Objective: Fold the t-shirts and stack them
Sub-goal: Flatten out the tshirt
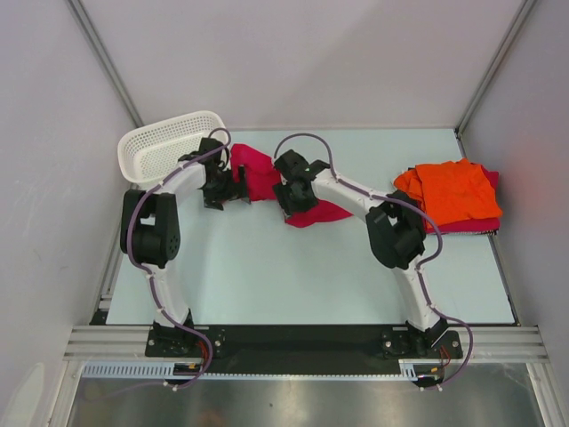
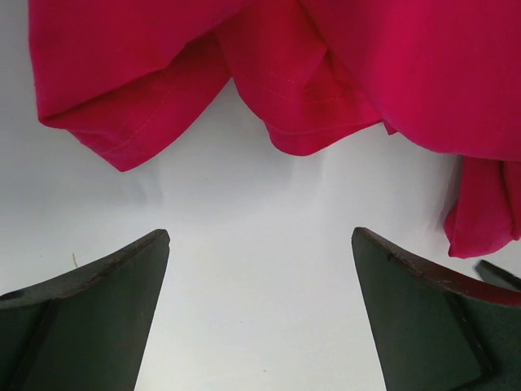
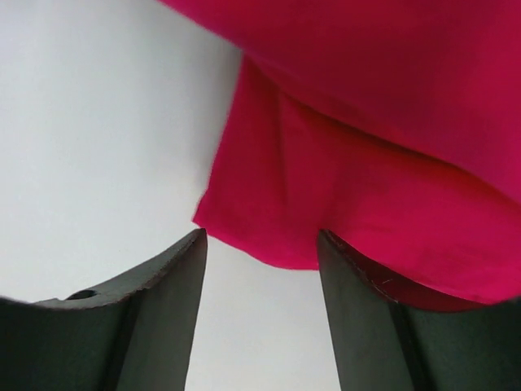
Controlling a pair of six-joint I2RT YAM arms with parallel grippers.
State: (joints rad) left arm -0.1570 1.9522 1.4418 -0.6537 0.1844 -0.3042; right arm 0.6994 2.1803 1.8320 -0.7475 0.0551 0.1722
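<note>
Just beside the basket [image 1: 163,147], the crumpled crimson shirt [image 2: 391,73] lies on the worktop [image 1: 293,276]. The left end effector [image 2: 260,236] and right end effector [image 3: 260,238] hover at its hem, both spread apart, probably to pinch and flatten it. Far from the basket, the orange shirt [image 1: 453,191] lies folded.

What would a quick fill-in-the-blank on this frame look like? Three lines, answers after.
1. The top t-shirt of the right-hand stack is ____; under it lies a folded crimson t-shirt.
2. The white basket sits at the table's far ____ corner.
3. The left gripper, just short of the crumpled crimson t-shirt, is ____ with nothing between its fingers.

Missing words: orange; left; open.
</note>
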